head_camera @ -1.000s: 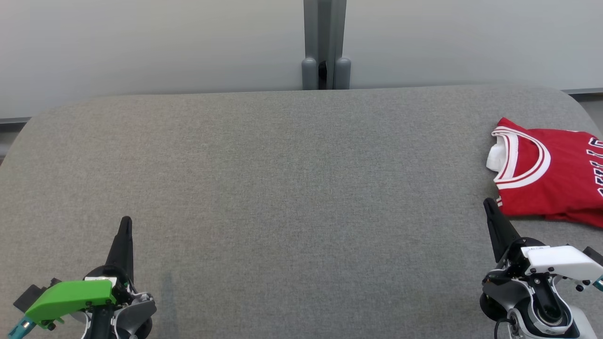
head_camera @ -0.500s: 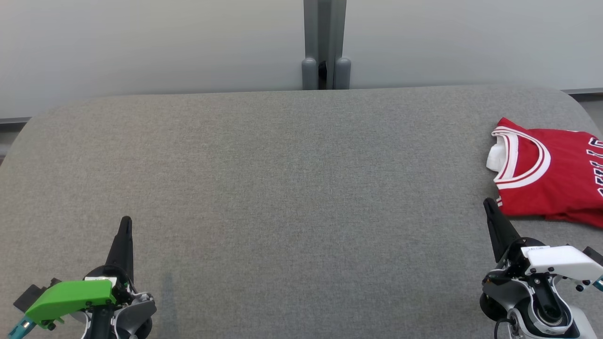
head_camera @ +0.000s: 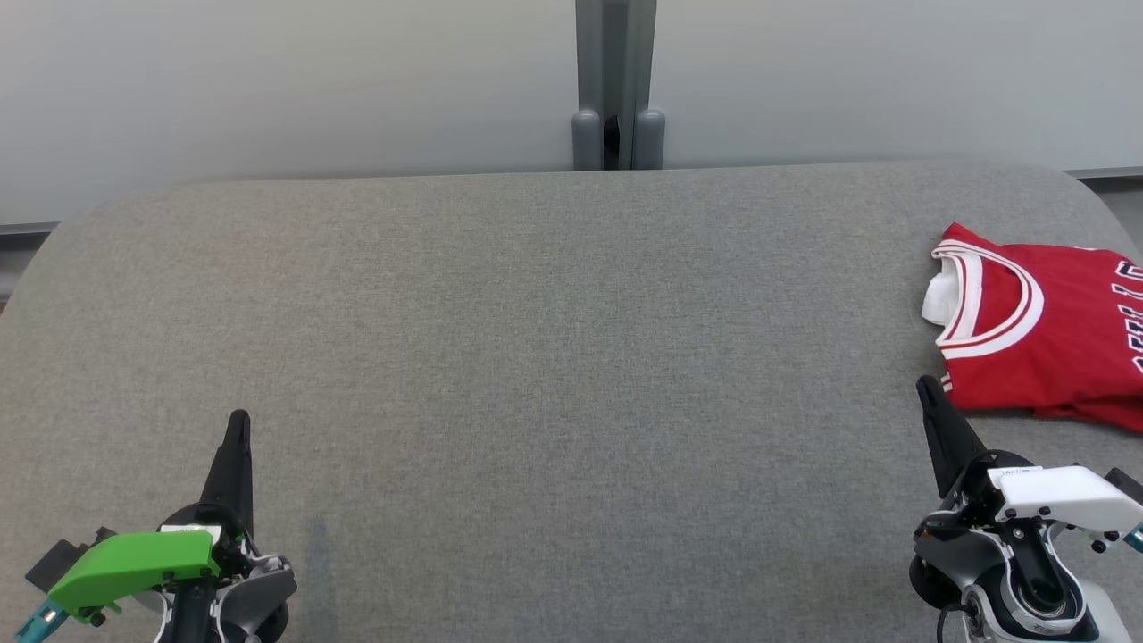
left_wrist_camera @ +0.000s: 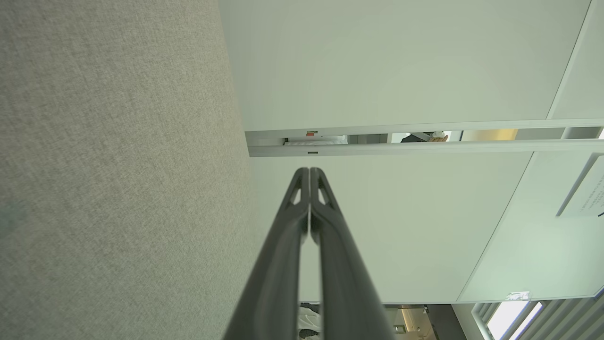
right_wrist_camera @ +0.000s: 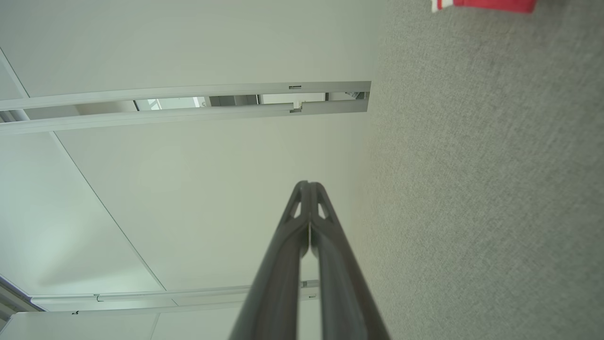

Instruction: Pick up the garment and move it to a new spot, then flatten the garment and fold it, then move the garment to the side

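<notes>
L gripper (head_camera: 237, 418) is sitting at abt 7 o'clock in the head view, w/ a green housing (head_camera: 134, 555) behind it and its tip pointing to 12. Its jaws are pressing fully together and gripping nothing. In the L wrist view its fingers (left_wrist_camera: 283, 245) are meeting tip to tip over the edge of the grey fabric surface (head_camera: 536, 357).

R gripper (head_camera: 925, 384) is sitting at abt 5 o'clock under a white housing (head_camera: 1063, 496), tip leaning slightly toward 11. It's closed tight too, w/ nothing between the jaws. In the R wrist view its fingers (right_wrist_camera: 283, 255) are touching along their length.

The garment (head_camera: 1045, 330), a red jersey w/ white trim, is lying folded and flat on the surface at 3 o'clock. Its neck opening is facing 9, and its far side is running off the frame edge. R gripper's tip is hovering just beside the jersey's near corner, at abt 7 o'clock from it, w/ a strip of grey showing between them. A grey post (head_camera: 616, 80) is standing at 12 against the pale wall.
</notes>
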`<state>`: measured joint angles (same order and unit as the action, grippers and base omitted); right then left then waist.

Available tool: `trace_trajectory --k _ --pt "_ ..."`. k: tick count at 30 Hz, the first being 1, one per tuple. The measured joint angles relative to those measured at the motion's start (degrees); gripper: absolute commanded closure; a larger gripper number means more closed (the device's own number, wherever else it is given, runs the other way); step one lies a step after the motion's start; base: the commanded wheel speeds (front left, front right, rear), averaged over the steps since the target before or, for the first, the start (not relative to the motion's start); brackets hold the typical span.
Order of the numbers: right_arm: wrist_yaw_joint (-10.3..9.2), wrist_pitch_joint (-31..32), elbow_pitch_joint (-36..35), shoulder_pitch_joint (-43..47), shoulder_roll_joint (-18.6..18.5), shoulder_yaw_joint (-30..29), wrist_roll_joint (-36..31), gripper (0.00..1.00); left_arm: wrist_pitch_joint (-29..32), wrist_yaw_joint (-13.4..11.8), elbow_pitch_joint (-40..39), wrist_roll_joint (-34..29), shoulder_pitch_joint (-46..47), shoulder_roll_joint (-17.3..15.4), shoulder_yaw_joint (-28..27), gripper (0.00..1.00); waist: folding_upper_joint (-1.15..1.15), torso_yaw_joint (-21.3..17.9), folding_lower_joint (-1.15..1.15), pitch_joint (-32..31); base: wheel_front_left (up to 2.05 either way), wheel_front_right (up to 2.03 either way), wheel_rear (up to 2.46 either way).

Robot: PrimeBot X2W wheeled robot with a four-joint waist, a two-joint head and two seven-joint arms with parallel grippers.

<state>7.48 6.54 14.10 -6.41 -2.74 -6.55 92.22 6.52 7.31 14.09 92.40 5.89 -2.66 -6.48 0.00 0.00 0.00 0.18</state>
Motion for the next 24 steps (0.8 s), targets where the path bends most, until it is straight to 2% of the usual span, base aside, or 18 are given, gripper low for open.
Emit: trace_trajectory --k 24 --pt "0.0 0.0 0.0 0.0 0.0 0.0 0.0 1.0 0.0 0.0 0.0 0.0 0.0 0.0 0.0 1.0 0.0 0.0 0.0 0.0 0.0 0.0 0.0"
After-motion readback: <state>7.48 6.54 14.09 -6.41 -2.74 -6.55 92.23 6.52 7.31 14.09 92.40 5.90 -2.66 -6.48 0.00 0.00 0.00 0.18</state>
